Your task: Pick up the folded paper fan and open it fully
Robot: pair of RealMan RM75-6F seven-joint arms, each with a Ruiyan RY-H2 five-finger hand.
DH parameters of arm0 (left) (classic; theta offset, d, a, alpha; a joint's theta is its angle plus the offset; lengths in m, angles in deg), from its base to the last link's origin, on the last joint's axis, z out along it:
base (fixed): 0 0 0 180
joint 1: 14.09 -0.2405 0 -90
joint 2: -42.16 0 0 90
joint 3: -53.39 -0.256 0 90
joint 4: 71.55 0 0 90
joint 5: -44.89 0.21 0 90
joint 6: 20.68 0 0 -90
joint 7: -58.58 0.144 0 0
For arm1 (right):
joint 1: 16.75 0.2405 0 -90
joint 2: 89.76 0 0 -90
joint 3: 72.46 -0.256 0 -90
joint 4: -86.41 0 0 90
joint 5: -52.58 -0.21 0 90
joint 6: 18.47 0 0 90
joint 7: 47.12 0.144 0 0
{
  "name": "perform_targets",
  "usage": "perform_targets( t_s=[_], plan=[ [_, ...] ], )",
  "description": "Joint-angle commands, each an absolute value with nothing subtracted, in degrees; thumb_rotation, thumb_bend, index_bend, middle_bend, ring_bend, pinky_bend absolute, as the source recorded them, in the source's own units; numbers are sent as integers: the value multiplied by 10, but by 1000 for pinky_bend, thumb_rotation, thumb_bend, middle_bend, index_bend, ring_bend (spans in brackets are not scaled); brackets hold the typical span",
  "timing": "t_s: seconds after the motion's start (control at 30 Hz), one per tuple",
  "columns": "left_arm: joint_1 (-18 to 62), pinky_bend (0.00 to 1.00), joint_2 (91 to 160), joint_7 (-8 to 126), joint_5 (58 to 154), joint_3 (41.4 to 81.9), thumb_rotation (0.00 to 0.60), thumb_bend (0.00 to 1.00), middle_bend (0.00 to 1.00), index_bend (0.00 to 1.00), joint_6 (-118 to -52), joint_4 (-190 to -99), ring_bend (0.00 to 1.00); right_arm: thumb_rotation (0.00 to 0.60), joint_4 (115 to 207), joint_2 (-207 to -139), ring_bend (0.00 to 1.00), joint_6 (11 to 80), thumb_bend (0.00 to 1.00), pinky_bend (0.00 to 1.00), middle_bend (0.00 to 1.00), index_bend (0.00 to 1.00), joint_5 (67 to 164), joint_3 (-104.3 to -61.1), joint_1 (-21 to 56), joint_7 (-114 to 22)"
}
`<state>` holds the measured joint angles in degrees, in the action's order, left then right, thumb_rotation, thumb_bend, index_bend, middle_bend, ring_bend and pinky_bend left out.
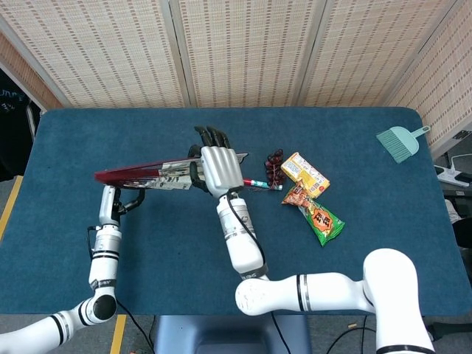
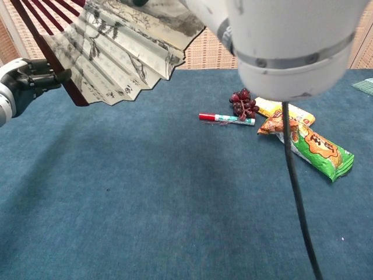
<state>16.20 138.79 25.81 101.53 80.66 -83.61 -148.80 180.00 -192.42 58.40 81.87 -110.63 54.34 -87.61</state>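
- Paper fan (image 2: 116, 55) is off the counter (image 1: 369, 243), held up in the air between the two hands over the left-centre of the blue surface.
- From the chest view its printed leaf is spread into a wide wedge, with the dark red outer ribs running off the upper left; from the head view it shows edge-on as a long, thin reddish band.
- Right hand (image 1: 219, 168) is closed around the fan near its paper leaf end, the back of the hand facing the head camera and the fingers wrapped over the sticks.
- Left hand (image 2: 23, 81) has its dark fingers curled at the lower red guard stick; it appears to grip that stick, though the exact contact is hard to make out.
- Judging by the spread, the pick-up is done and the opening is well under way, but the pleats have not reached a full half-circle, so the guards likely need to be drawn further apart.
- Further right on the counter lie a red-capped marker (image 2: 226, 118), a bunch of dark grapes (image 2: 243, 103), a yellow snack box (image 1: 305, 171) and an orange-and-green snack packet (image 2: 312, 147), all apart from the fan.
- A small teal dustpan brush (image 1: 400, 141) sits near the far right corner.
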Motion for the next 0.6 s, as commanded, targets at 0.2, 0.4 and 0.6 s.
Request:
perform_targets(
  t_s=[0.2,0.4,0.6],
  plan=[
    [174,100,1406,262,1044,816,600,685,252,797,-864,-1398,30,600,1865,-1854,0,577,650,70,78,716,861,-1051,491,-878],
    [172,100,1410,256,1063,812,600,685,259,797,-879,-1372,35,600,1882,-1826,0,578,651,75,78,712,904,-1018,469,-873],
    [176,100,1416,253,1084,810,600,691,263,794,-900,-1339,37,600,1881,-1795,0,590,651,86,78,708,1002,-951,443,-879]
  ],
)
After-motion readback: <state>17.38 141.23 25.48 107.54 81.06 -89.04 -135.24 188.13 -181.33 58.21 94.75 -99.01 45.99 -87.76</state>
